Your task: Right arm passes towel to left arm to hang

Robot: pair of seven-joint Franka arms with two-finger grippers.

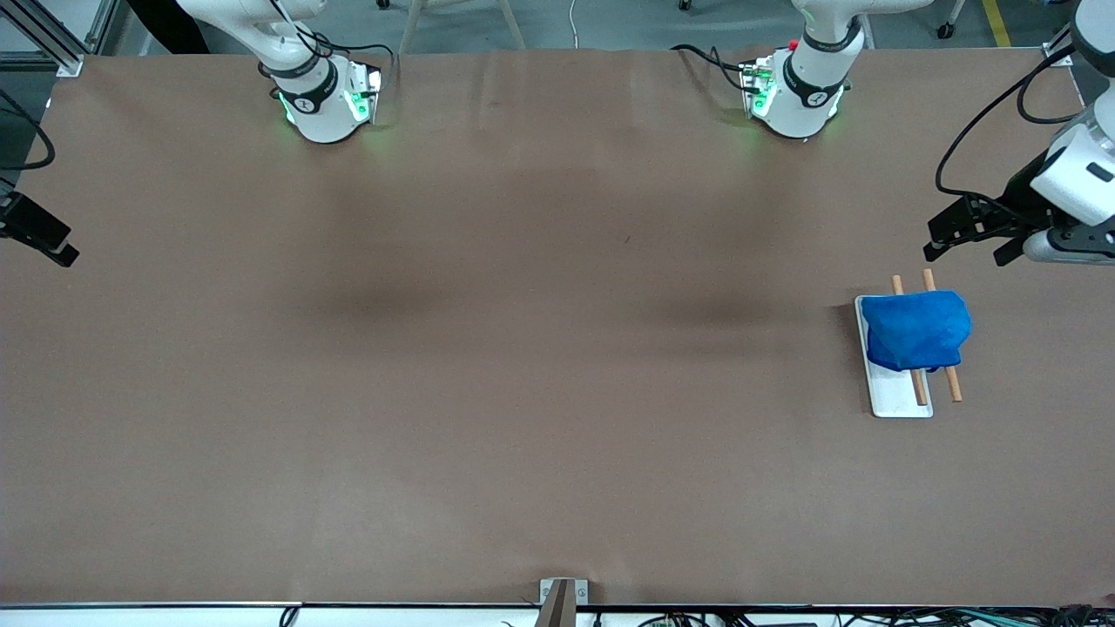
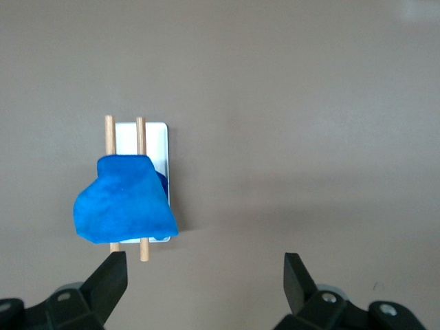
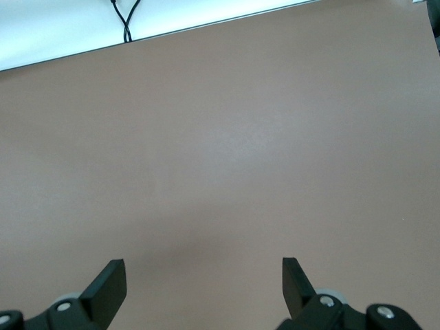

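The blue towel (image 1: 916,329) lies bunched over the two wooden rods (image 1: 952,383) of the white rack (image 1: 897,396) at the left arm's end of the table. It covers most of the rods and the rack's end nearest the robots. My left gripper (image 1: 967,255) is open and empty, up in the air close to that end of the rack. In the left wrist view the towel (image 2: 124,203) and rack (image 2: 155,137) show past its open fingers (image 2: 110,282). My right gripper (image 1: 52,244) is open and empty at the right arm's end of the table, over bare table (image 3: 204,275).
The two arm bases (image 1: 327,96) (image 1: 797,87) stand along the table's edge farthest from the front camera. A small metal bracket (image 1: 562,596) sits at the edge nearest it. The right wrist view shows a table edge with a black cable (image 3: 127,17).
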